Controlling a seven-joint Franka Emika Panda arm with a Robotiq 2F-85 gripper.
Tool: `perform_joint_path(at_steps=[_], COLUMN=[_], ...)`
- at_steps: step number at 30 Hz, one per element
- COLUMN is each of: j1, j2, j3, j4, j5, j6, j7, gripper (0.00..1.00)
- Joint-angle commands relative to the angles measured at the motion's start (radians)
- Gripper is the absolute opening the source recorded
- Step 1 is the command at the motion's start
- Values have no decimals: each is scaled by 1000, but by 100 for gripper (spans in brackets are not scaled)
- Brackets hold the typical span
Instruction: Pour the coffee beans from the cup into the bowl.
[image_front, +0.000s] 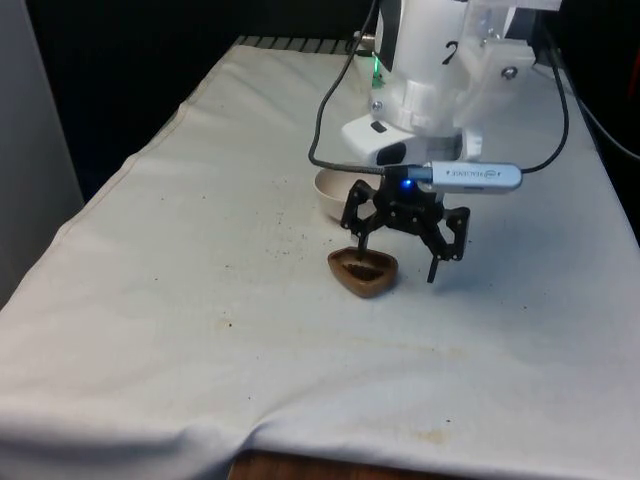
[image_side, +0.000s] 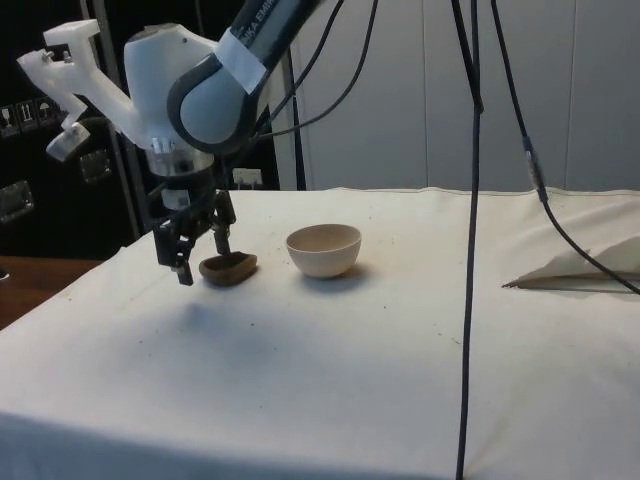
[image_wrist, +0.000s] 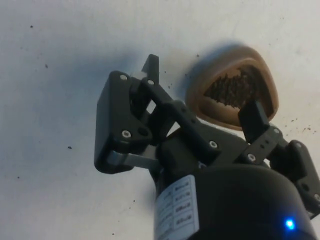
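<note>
White arm (image_side: 190, 95) of rounded glossy shells, dark grey band at joint, dark strip with white lettering on upper link. Black cables loop off wrist. Hand (image_front: 403, 246) black, angular linkage fingers (image_wrist: 150, 70) dotted with silver screws, white printed label on body.

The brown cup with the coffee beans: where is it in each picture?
Front view: brown cup at mid-table, nearer the camera than the bowl, under the gripper.
Side view: cup on the bowl's left, beside the gripper.
Wrist view: cup by the open gripper.
Shared landmark: the gripper.
</note>
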Motion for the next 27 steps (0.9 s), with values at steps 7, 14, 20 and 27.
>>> perform_joint_path(at_steps=[7, 14, 20, 27], j1=[6, 11, 8, 15], j2=[22, 27, 25, 37], j3=[-6, -5, 0, -5], j4=[20, 28, 22, 27], j5=[-12, -12, -9, -12], j6=[-3, -6, 0, 1], j7=[31, 40, 40, 69], gripper=[100, 100, 100, 100])
